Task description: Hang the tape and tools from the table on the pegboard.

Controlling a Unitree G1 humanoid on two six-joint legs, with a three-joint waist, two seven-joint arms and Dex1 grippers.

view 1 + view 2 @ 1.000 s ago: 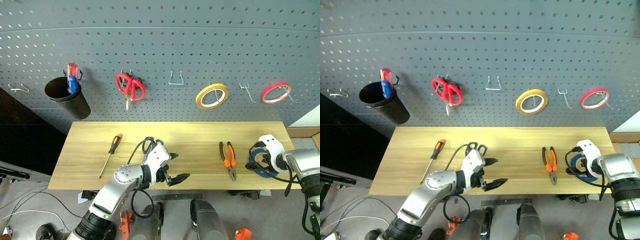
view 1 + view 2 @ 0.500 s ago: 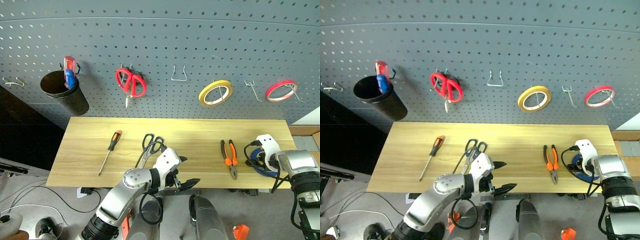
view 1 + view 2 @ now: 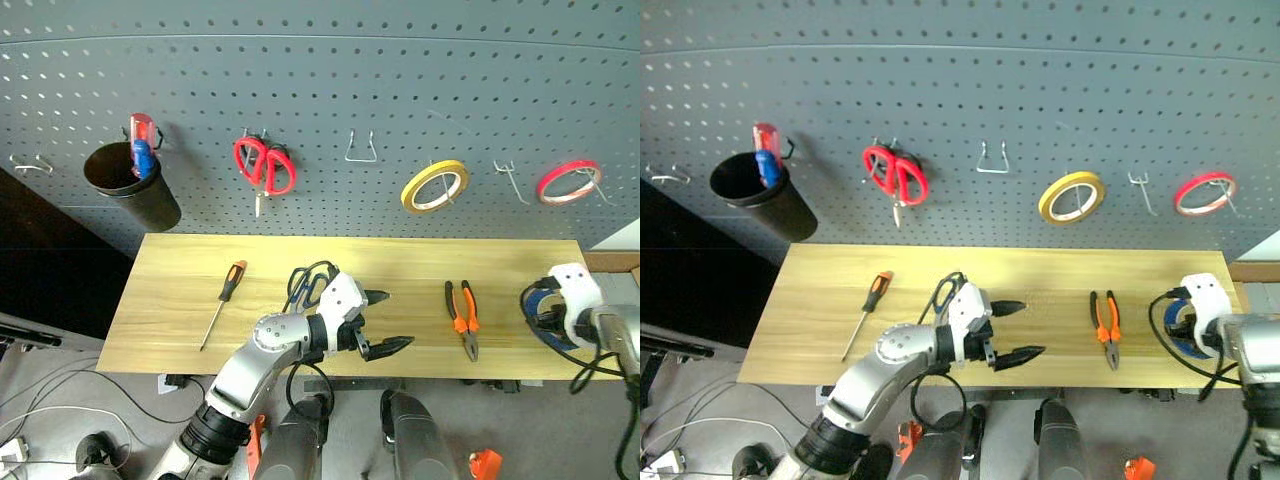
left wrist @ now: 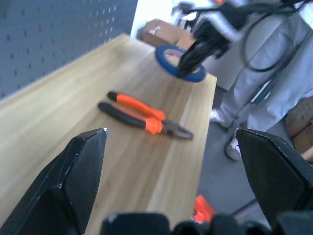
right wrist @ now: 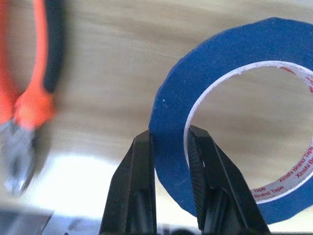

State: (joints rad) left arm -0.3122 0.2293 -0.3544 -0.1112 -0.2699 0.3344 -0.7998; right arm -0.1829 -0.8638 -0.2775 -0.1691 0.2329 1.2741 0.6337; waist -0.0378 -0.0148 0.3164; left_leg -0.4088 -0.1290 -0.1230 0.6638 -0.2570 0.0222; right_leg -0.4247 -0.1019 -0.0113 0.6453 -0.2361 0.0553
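Left eye view: the pegboard point(image 3: 320, 90) carries red scissors, a yellow roll and a red roll on hooks, with a bare hook point(image 3: 360, 150) between the scissors and the yellow roll. On the table point(image 3: 180, 260) lie the screwdriver point(image 3: 222, 303), the dark-handled scissors point(image 3: 305, 283) and the pliers point(image 3: 463, 318). The left tool point(image 3: 383, 322) hovers near the front edge with its fingers spread wide, holding nothing. At the table's right end the right tool point(image 3: 545, 320) is at the blue tape point(image 3: 540, 328).

Right eye view: same layout; the tape point(image 3: 1177, 328) sits at the right end, well apart from the pliers.

Left wrist view: between the parted fingers, the pliers point(image 4: 144, 116) lie flat, and beyond them the right tool point(image 4: 188, 66) pinches the rim of the tape point(image 4: 168, 58).

Right wrist view: the two fingers are clamped across the blue band, one finger point(image 5: 144, 171) outside and one inside the ring. Red print on the white core reads "Xinshi Brand Tape", repeated.

The step in hand looks like picking up the tape. Next it would need carrying up to a free hook and threading the wide hole over it before letting go.
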